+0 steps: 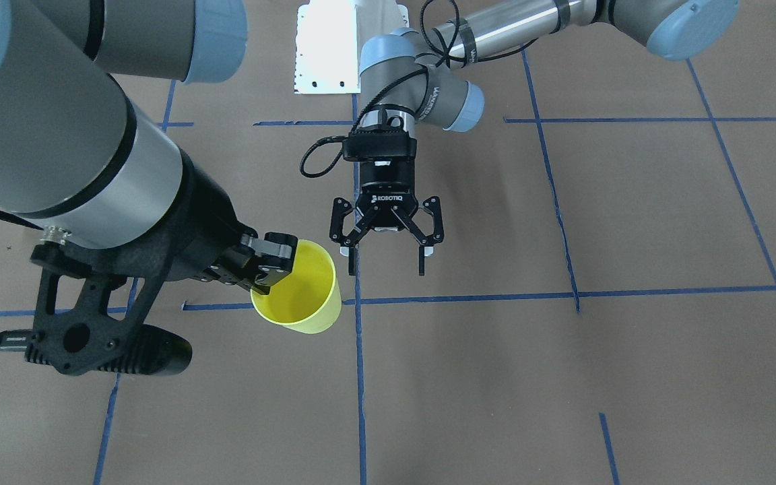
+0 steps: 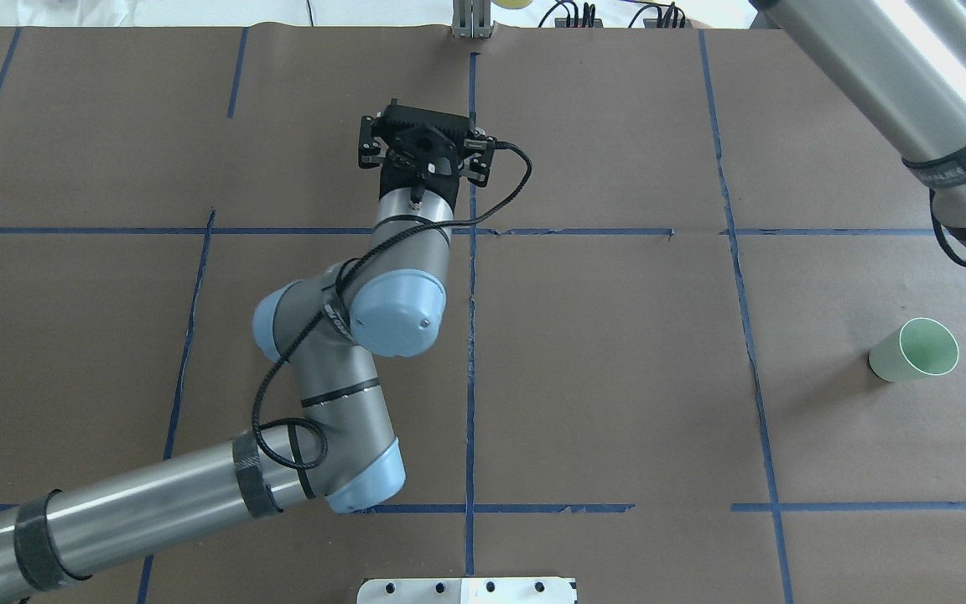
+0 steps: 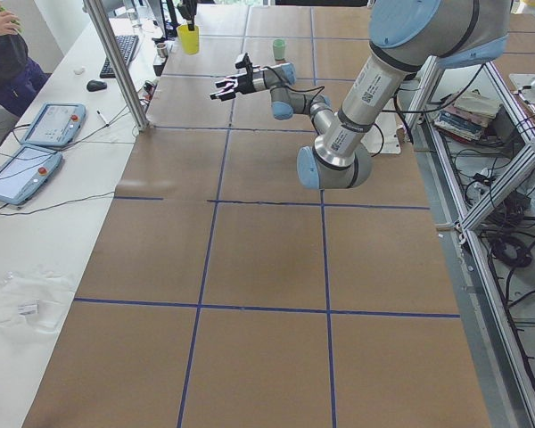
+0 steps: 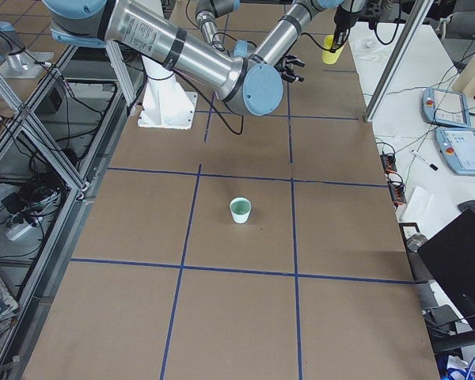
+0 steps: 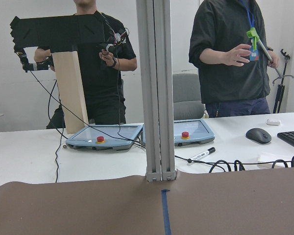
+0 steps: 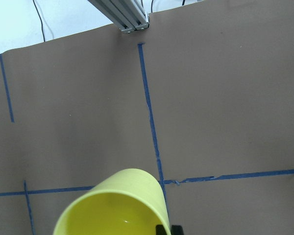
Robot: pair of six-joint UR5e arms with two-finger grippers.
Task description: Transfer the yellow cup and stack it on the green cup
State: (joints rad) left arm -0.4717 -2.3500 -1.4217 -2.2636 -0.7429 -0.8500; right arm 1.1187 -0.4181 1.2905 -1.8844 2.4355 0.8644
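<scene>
My right gripper [image 1: 268, 271] is shut on the rim of the yellow cup [image 1: 299, 289] and holds it upright in the air above the table. The cup fills the bottom of the right wrist view [image 6: 112, 208] and shows in the exterior right view [image 4: 330, 49]. My left gripper [image 1: 388, 250] is open and empty, a short way beside the yellow cup but clearly lower; it also shows in the overhead view [image 2: 424, 149]. The green cup [image 2: 915, 351] stands upright on the table on my right side, far from both grippers; it also shows in the exterior right view [image 4: 240, 210].
An aluminium post [image 2: 472, 21] stands at the table's far edge, just beyond the grippers. Behind it a side table carries pendants [image 5: 105, 137], cables and a mouse, with operators standing there. The white base plate [image 1: 327, 47] sits at the robot's side. Blue tape lines grid the brown table.
</scene>
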